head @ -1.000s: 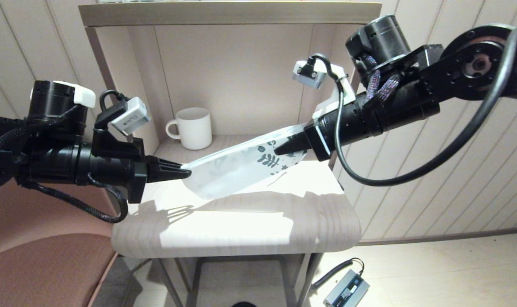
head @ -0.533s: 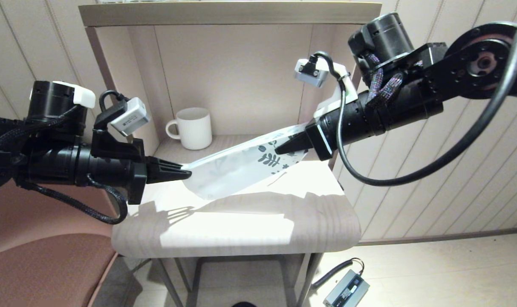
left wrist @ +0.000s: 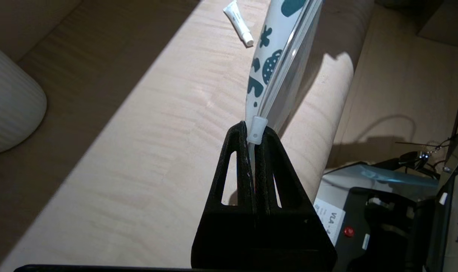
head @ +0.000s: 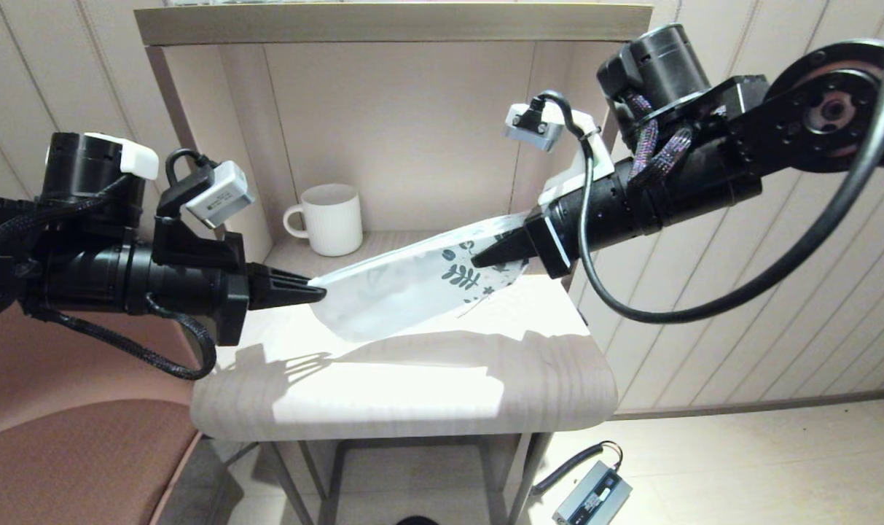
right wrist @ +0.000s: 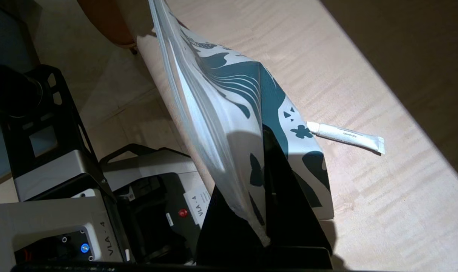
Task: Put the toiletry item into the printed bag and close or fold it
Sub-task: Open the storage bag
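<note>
Hardly anything has shifted since a second ago: both arms hold much the same pose, with the left one a shade higher. Between them the printed bag (head: 412, 284) hangs stretched above the table (head: 412, 379), slanting up from left to right. At its plain end the left gripper (head: 318, 293) has its fingers pressed together on the bag's top edge, right at the small white zip slider (left wrist: 256, 130). At the leafy end the right gripper (head: 479, 259) is likewise pinching the bag.

On the tabletop lies the toiletry item (right wrist: 346, 136), a small white tube, outside the bag and just beside its printed end; in the head view the bag hides all but a thin sliver of it. A white mug (head: 329, 219) stands well back in the alcove, apart from the bag.

Bare table stretches from under the bag to the rounded front edge. To the right the tabletop ends close below the right gripper. Whether the bag's mouth is sealed cannot be made out. On the floor lies a small grey box with a cable (head: 591, 496).
</note>
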